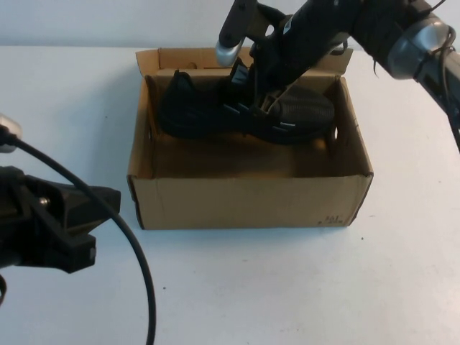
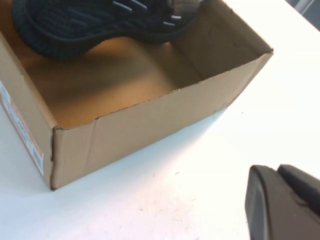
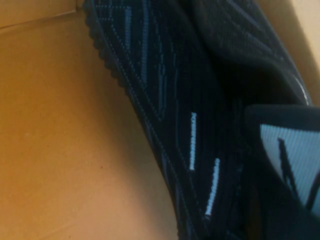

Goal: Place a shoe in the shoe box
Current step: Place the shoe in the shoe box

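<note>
The black sneaker [image 1: 215,108] hangs inside the brown shoe box [image 1: 244,205], along its far wall, sole facing the near side. My right gripper [image 1: 250,90] reaches down from the upper right and is shut on the shoe at its laces and tongue. The right wrist view shows the shoe's knit side [image 3: 190,100] with white dashes, its white tongue label [image 3: 295,155] and the box floor [image 3: 50,130]. The left wrist view shows the shoe's sole [image 2: 90,25] above the box floor [image 2: 115,75]. My left gripper [image 1: 108,201] is shut and empty, parked at the near left of the table, also seen in its wrist view [image 2: 275,171].
The box's flap lid [image 1: 187,59] stands open at the far side. The white table [image 1: 287,287] surrounds the box. A black cable [image 1: 140,266] from the left arm curves across the near left.
</note>
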